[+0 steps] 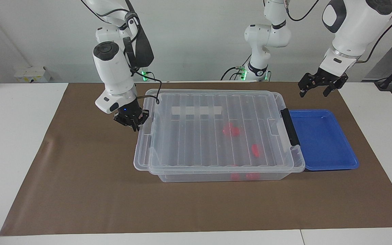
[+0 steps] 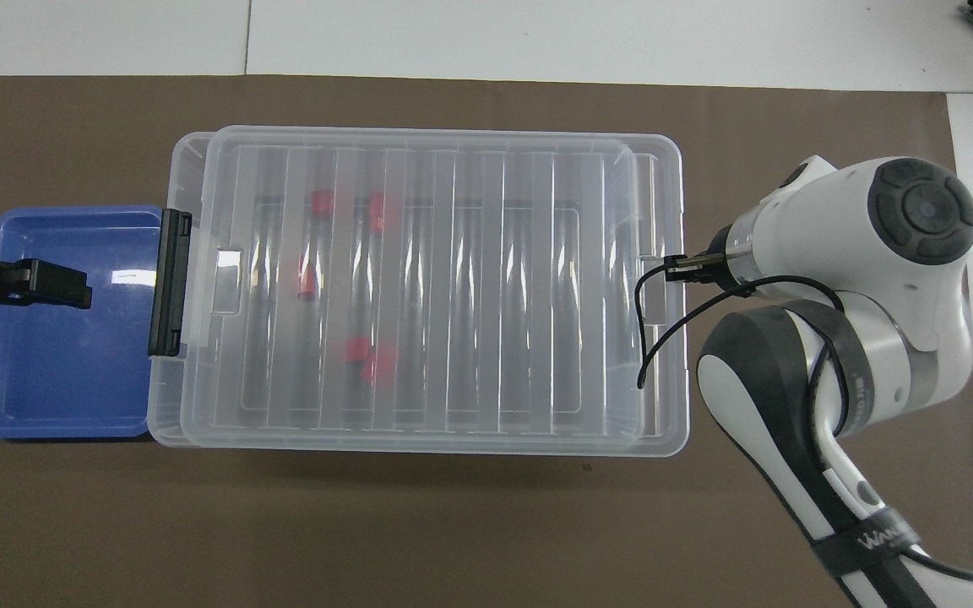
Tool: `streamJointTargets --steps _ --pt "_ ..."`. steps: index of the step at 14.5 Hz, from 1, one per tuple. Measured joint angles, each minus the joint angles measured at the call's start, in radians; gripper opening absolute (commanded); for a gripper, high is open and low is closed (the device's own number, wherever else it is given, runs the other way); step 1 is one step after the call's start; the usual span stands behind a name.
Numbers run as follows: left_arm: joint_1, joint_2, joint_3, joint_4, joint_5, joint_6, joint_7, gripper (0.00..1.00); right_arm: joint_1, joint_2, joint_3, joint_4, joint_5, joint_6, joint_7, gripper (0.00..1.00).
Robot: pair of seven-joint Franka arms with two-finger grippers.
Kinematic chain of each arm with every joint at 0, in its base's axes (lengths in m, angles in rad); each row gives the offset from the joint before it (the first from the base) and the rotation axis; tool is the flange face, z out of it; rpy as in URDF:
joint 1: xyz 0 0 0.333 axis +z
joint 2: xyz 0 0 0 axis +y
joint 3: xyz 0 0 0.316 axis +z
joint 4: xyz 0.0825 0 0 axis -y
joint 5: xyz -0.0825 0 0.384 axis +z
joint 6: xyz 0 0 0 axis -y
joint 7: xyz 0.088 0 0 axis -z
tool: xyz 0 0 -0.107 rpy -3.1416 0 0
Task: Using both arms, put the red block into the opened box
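The clear box (image 1: 216,177) (image 2: 167,422) lies mid-table with its ribbed lid (image 1: 196,143) (image 2: 486,279) lying almost fully over it. Only a narrow strip by the black handle (image 1: 289,126) stays uncovered. Several small red blocks (image 1: 231,130) (image 2: 368,359) lie inside under the lid; I cannot tell the task's red block from the others. My right gripper (image 1: 133,124) (image 2: 679,268) is shut on the lid's end tab at the right arm's end. My left gripper (image 1: 313,89) (image 2: 73,291) hangs open and holds nothing, above the blue tray.
A shallow blue tray (image 1: 322,143) (image 2: 56,371) lies against the box's handle end, toward the left arm's end of the table. A brown mat (image 1: 80,190) covers the table under everything. The right arm's black cable (image 2: 651,338) hangs over the lid's end.
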Motion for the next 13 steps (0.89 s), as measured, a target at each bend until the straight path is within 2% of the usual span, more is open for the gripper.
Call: streamJointTargets --steps 12,13 --pt "0.000 0.000 0.000 0.000 0.000 0.000 0.000 1.00 0.035 -0.003 0.000 0.000 0.025 0.000 0.000 0.13" --pt "0.000 0.000 0.000 0.000 0.000 0.000 0.000 1.00 0.037 -0.003 0.001 0.000 0.028 0.000 0.000 0.17"
